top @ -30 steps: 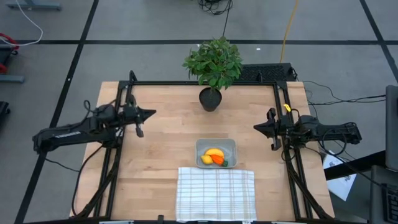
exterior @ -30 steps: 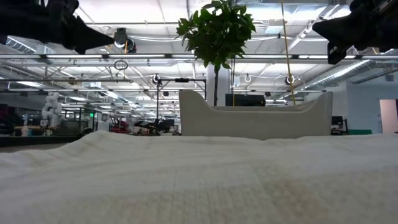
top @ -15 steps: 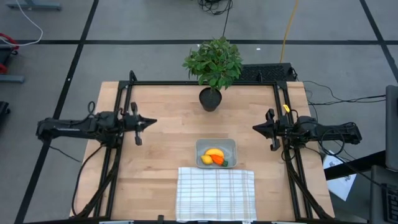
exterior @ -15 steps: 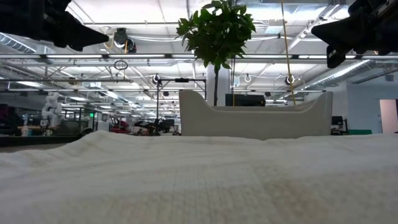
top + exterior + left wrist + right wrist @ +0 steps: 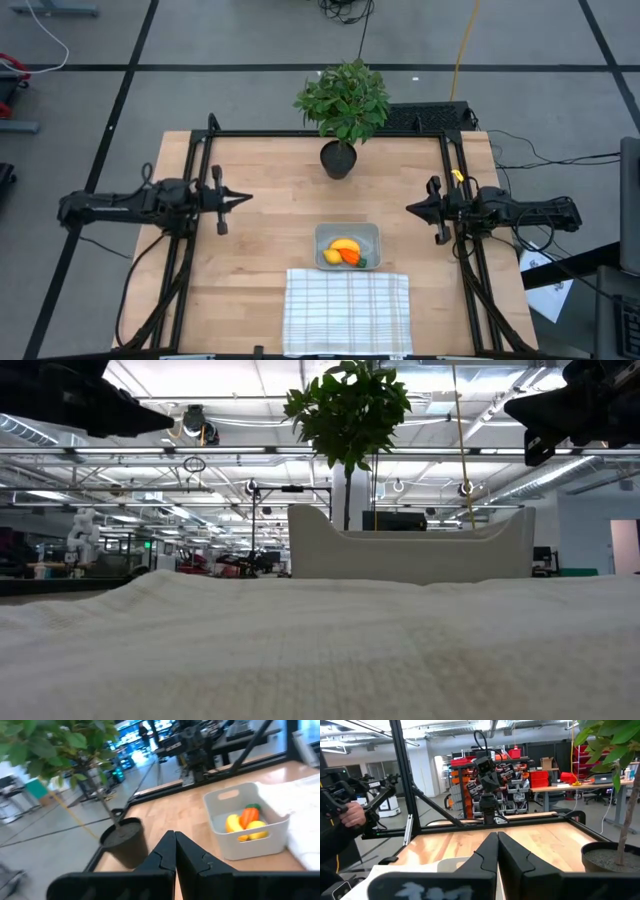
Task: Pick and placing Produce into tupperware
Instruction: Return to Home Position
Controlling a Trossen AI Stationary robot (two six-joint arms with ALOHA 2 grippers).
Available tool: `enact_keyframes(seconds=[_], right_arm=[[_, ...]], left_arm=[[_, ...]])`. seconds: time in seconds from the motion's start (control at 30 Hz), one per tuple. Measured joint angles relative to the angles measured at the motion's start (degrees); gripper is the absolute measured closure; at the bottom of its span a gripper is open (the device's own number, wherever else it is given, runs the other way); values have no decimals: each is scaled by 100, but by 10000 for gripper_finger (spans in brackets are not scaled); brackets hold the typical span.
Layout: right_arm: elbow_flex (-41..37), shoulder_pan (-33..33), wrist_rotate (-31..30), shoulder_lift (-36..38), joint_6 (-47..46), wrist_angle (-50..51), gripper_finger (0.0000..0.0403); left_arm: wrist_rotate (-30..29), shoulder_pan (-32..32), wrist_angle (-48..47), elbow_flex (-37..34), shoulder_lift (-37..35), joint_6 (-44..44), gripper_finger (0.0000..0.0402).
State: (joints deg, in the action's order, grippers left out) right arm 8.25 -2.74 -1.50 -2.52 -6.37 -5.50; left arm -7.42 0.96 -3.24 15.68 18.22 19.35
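Observation:
The light grey tupperware [image 5: 371, 233] stands on the wooden table just beyond the checked cloth. In it lie the yellow banana [image 5: 345, 245], the orange carrot [image 5: 351, 256] and the small lemon [image 5: 331, 257]. The left wrist view shows them too: the banana [image 5: 231, 823], carrot [image 5: 248, 816] and lemon [image 5: 256, 826] inside the tupperware [image 5: 250, 847]. My left gripper [image 5: 245, 199] hovers shut near the table's left edge, pointing level toward the right. My right gripper [image 5: 410, 208] hovers shut near the right edge, pointing left. Both stand high above the table, far from the tupperware, and hold nothing.
A potted plant [image 5: 342, 100] with a black pot [image 5: 338, 160] stands at the table's far middle. The white checked cloth [image 5: 347, 310] lies at the near edge. A black frame [image 5: 205, 140] borders the table. A person's hand [image 5: 352, 815] shows beyond the table in the right wrist view.
My left arm has swung from a slant until it points straight across toward the table's right; its gripper has shifted a little toward the near edge and stayed shut. The produce and the tupperware have not moved.

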Motion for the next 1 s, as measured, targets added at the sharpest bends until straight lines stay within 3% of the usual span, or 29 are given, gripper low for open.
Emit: enact_keyframes(seconds=[0.13, 0.3, 0.5, 0.73, 1.0], right_arm=[[0, 0, -2, 0, 0, -4, 403], [0, 0, -9, -2, 0, -26, 403], [0, 0, -11, -2, 0, -26, 403], [0, 0, -13, -2, -2, -27, 403], [0, 0, -13, -2, -162, -28, 403]], left_arm=[[811, 408, 1, 0, 0, -41, 402], [1142, 753, 33, 0, 0, -188, 402], [1191, 808, -118, -69, -362, -255, 402], [1083, 808, 22, -655, -970, -519, 402], [1193, 808, 35, -854, -1091, -802, 402]])
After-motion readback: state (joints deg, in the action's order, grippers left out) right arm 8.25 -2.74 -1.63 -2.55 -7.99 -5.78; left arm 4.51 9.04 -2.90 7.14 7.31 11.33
